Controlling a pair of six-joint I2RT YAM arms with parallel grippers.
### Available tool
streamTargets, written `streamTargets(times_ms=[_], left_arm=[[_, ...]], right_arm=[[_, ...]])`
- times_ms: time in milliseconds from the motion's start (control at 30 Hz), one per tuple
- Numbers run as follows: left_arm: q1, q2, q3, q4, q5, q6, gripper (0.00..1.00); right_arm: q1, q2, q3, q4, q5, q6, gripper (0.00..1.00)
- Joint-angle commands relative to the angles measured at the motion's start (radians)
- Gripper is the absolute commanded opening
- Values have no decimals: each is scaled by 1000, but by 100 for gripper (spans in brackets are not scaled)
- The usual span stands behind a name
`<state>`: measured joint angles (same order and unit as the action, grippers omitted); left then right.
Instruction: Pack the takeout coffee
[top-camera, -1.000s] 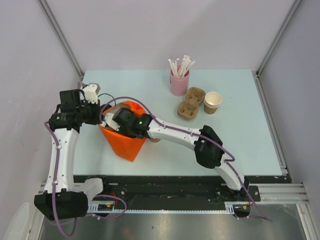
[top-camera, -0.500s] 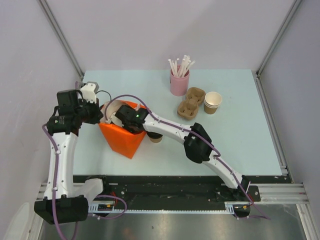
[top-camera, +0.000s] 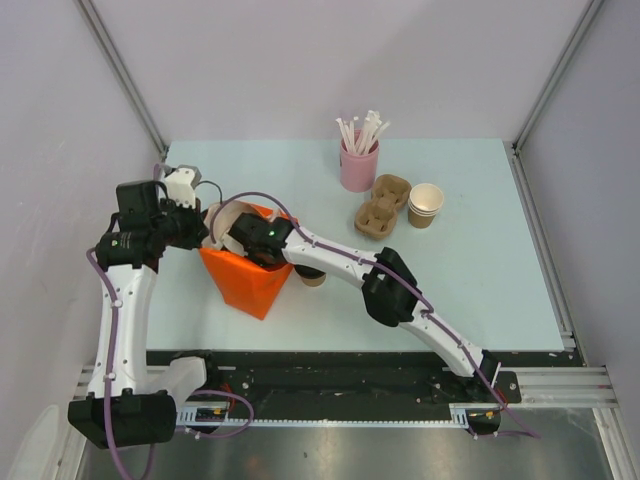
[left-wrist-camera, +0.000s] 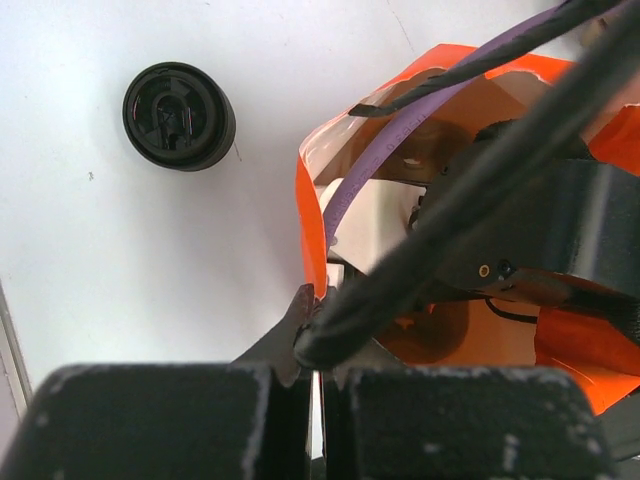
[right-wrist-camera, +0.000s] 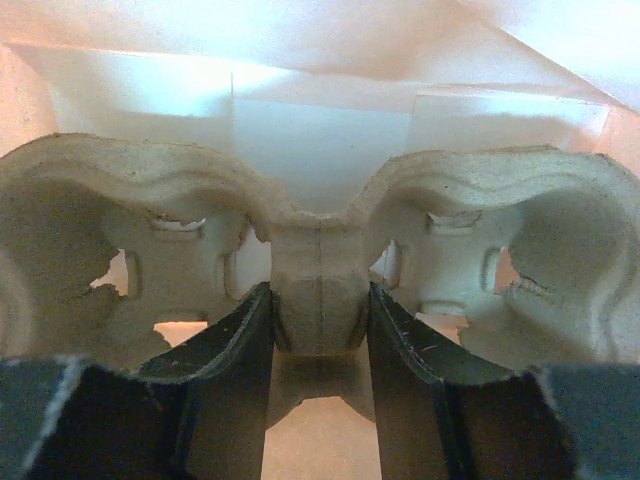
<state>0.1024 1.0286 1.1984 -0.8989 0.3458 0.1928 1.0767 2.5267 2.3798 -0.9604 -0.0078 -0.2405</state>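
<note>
**A:** How far along is packing the coffee cup (left-wrist-camera: 178, 115)?

**B:** Early, I'd say. The step in hand is the tray, not the drink. The right claw (right-wrist-camera: 320, 320) is down inside the orange bag (top-camera: 245, 292). Its fingers are partly open and pressed either side of the middle ridge of a pulp tray (right-wrist-camera: 120, 220). It grips that tray and nothing else.

**A:** And the other one?

**B:** The left claw (top-camera: 204, 226) is pinched tight on the bag's rim, on the left side, holding the mouth open.

**A:** So where's the drink?

**B:** Out on the table (top-camera: 480, 280). It stands upright with its black lid on, near the bag but not touching it, and no claw has it. From above, the right arm (top-camera: 340, 262) hides most of it.

**A:** What does the next move call for?

**B:** I can't tell whether the tray has reached the bag's floor. I'd want it lying flat there before the fingers let go. Then the right arm should lift straight out without snagging the rim or the purple cable (left-wrist-camera: 400, 130). After that comes the cup, gripped below the lid and kept level while the left claw keeps the mouth wide
</note>
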Motion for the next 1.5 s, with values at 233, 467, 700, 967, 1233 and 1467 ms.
streamTargets(times_ms=[233,467,700,967,1233,1467], left_arm=[[-15,-32,-26,75,48,56,1],[-15,-32,-40,52,24,92,0],[-15,-35,-30,17,-8,119,1],[-17,-30,9,-1,-31,112,1],[-17,-30,-11,-1,-36,105,0],[-20,-33,1,-1,-36,108,0]], right_arm=[[6,-67,10,3,-69,12,68],[6,-193,-51,155,-138,30,90],[2,-282,-103,259,-176,38,96],[-32,-269,-105,354,-234,58,98],[-40,-353,-145,454,-288,78,98],[-49,-493,-330,664,-317,130,98]])
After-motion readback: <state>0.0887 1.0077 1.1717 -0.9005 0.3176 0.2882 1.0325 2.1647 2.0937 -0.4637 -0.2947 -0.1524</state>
